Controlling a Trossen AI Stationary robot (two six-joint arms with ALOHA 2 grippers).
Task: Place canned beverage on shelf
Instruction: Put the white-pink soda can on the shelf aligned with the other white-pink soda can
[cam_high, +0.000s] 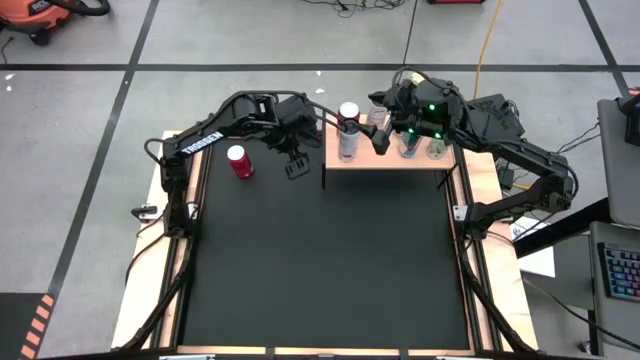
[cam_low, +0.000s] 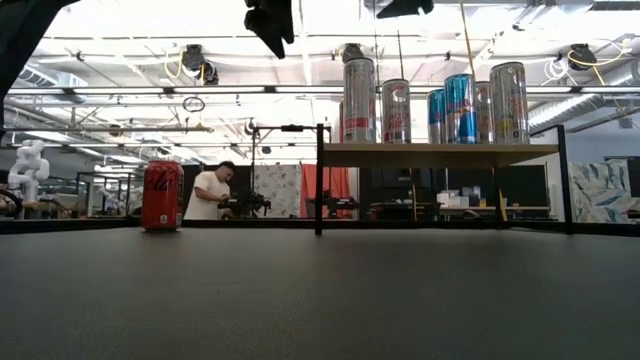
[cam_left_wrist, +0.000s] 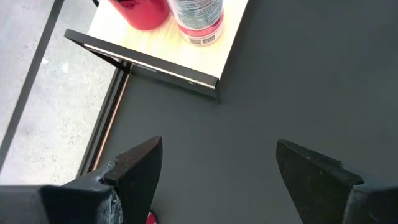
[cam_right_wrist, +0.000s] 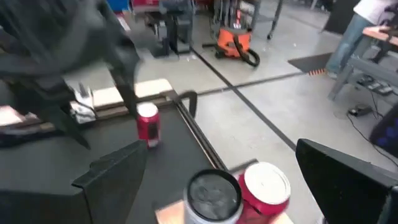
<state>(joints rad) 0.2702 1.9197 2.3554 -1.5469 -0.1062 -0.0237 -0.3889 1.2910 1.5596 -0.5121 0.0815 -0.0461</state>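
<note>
Spread wide, my left pincer (cam_high: 296, 165) hovers empty between the red can (cam_high: 239, 161) standing on the bench (cam_high: 320, 270) outboard and the shelf (cam_high: 385, 161); centre over the can, descend, then close.

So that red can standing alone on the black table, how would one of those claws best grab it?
Probably around its round side wall, at mid-height. The red can stands upright on the table, clear of the shelf, so open fingers could close across its curved sides. The left gripper hangs open just beside it and looks best placed, coming in level from the shelf side.
</note>
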